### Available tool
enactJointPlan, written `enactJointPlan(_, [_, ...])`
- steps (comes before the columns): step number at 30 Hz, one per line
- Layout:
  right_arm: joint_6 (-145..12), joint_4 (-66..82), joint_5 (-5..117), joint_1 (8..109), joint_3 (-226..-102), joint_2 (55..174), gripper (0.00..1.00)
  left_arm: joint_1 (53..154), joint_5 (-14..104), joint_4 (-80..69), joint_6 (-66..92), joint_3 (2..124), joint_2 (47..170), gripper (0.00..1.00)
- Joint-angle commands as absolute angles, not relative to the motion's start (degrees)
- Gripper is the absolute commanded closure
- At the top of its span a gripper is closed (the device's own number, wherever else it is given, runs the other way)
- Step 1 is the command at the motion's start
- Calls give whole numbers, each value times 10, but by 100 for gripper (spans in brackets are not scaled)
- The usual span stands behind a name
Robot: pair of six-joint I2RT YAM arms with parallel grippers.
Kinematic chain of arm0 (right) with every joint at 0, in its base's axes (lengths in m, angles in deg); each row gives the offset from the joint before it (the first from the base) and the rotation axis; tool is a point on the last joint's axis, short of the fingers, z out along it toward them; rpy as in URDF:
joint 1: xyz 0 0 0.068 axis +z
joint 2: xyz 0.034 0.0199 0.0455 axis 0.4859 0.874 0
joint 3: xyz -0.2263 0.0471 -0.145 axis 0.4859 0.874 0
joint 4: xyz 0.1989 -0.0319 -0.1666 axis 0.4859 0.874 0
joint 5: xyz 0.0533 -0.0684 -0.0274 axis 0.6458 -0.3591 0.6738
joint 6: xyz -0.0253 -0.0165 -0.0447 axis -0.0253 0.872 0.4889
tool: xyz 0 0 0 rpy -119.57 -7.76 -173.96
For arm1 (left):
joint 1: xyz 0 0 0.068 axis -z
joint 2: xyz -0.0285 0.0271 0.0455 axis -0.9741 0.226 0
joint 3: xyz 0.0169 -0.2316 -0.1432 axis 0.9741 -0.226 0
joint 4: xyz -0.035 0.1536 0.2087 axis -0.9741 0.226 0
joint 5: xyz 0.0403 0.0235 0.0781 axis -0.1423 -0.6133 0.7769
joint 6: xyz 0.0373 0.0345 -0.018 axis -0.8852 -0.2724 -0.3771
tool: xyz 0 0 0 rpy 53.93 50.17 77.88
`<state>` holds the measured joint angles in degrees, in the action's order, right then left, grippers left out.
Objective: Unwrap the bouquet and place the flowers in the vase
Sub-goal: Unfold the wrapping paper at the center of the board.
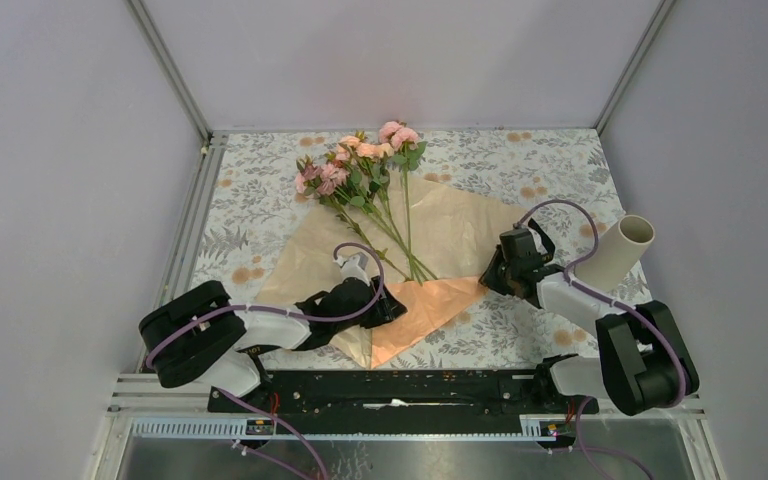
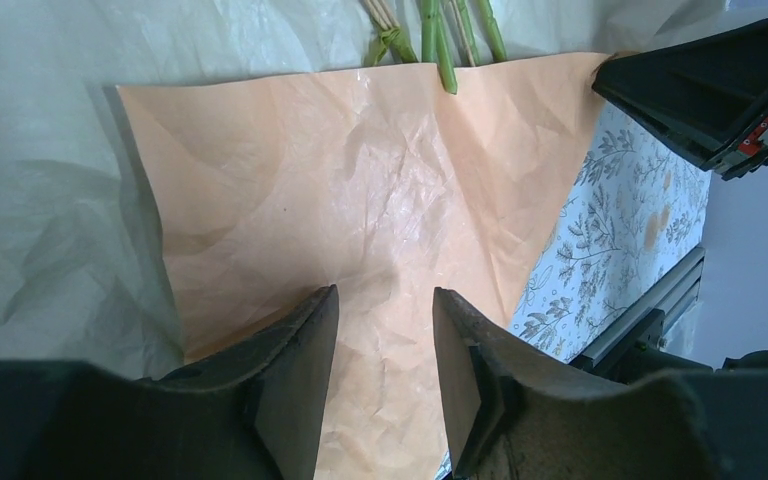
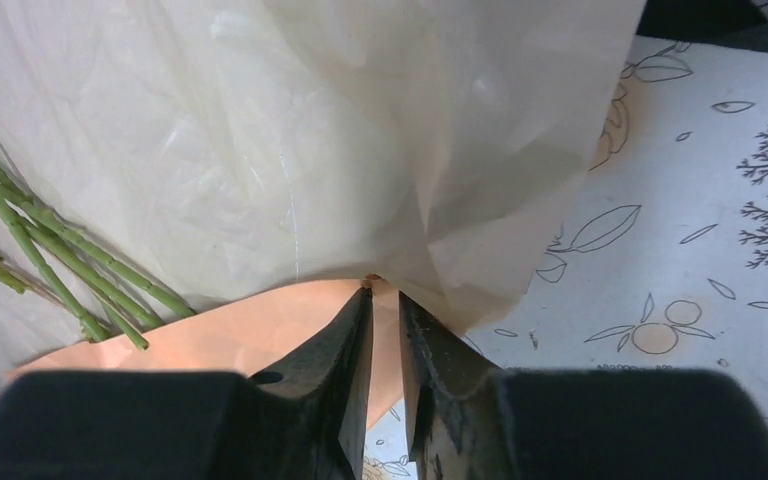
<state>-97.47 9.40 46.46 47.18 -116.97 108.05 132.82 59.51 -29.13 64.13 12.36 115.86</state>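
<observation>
The wrapping paper is lying spread open on the bench, tan side up, with an orange flap folding over at its near corner. The flowers are resting loose on the sheet, blooms pointing toward the far edge and the thin green stems running down to meet just above the orange flap. A floral cloth is covering the bench under everything.

The left hand is sitting low at the near-left side of the paper, its tips reaching onto the orange flap. In the left wrist view its fingers are standing moderately apart, with crinkled orange paper showing beneath and between them and nothing gripped. The cut stem ends are lying just beyond the flap's far edge, straight ahead of this hand.

The right hand is meeting the paper's right corner. Its fingers are standing narrow, only a slit between them, the tips touching the spot where the pale sheet is folding over the orange side. Whether they are pinching the paper I cannot tell. The stems are lying off to this hand's left.

The vase is standing upright just beside the right arm, open mouth up, well apart from the flowers.
</observation>
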Motion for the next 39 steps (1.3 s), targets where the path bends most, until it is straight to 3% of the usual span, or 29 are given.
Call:
enactJointPlan(1, [-1003, 81, 445, 454, -1157, 1053, 75, 1336, 609, -248, 648, 99, 1164, 54])
enactJointPlan(7, [-980, 134, 350, 451, -1154, 946, 66, 1338, 617, -240, 651, 91, 1143, 54])
enactJointPlan(9, [-957, 150, 346, 451, -1164, 905, 58, 1338, 616, -234, 646, 94, 1130, 54])
enactJointPlan(11, [-927, 153, 365, 451, -1178, 869, 47, 1338, 616, -221, 640, 102, 1116, 54])
enactJointPlan(15, [-859, 167, 447, 451, -1236, 866, 40, 1340, 623, -190, 625, 123, 1086, 53])
enactJointPlan(23, [-808, 179, 643, 451, -1372, 1078, 40, 1340, 630, -172, 597, 158, 1068, 53])
enactJointPlan(30, [-793, 219, 640, 444, -1474, 1235, 43, 1340, 614, -201, 592, 160, 1117, 52])
enactJointPlan(39, [-754, 243, 702, 435, -1463, 1222, 40, 1342, 650, -126, 575, 156, 1032, 44])
